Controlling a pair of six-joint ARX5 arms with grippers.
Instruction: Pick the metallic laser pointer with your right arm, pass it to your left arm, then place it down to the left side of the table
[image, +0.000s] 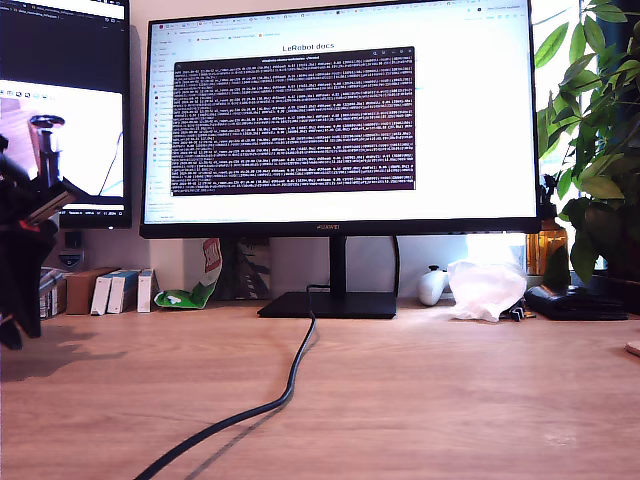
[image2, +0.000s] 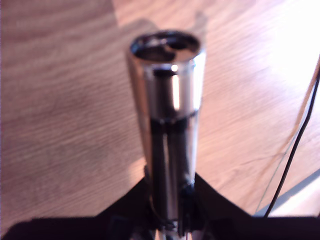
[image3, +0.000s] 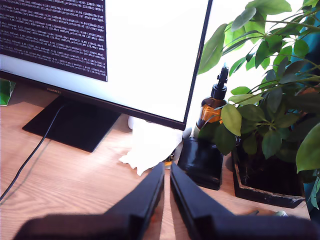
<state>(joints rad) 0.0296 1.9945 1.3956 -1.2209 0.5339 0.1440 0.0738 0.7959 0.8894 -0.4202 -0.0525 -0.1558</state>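
The metallic laser pointer (image2: 170, 100) is a shiny silver cylinder standing out from between the black fingers (image2: 212, 197) of my first gripper (image2: 170, 200), which is shut on its lower end. Its open end hangs above the wood-grain table (image2: 60, 110). My second gripper (image3: 166, 172) is shut with nothing between its tapered fingers, held over the table (image3: 75, 180) and facing the monitor and the plant. A dark arm (image: 20, 265) shows at the exterior view's left edge; I cannot make out the pointer there.
A large monitor (image: 340, 110) on a black stand (image: 330, 303) fills the back, and its black cable (image: 280, 395) runs forward across the table. At the exterior view's right are crumpled white tissue (image: 487, 288), a black pouch (image: 575, 300) and a potted plant (image: 600, 130). Small boxes (image: 110, 290) stand at the back left.
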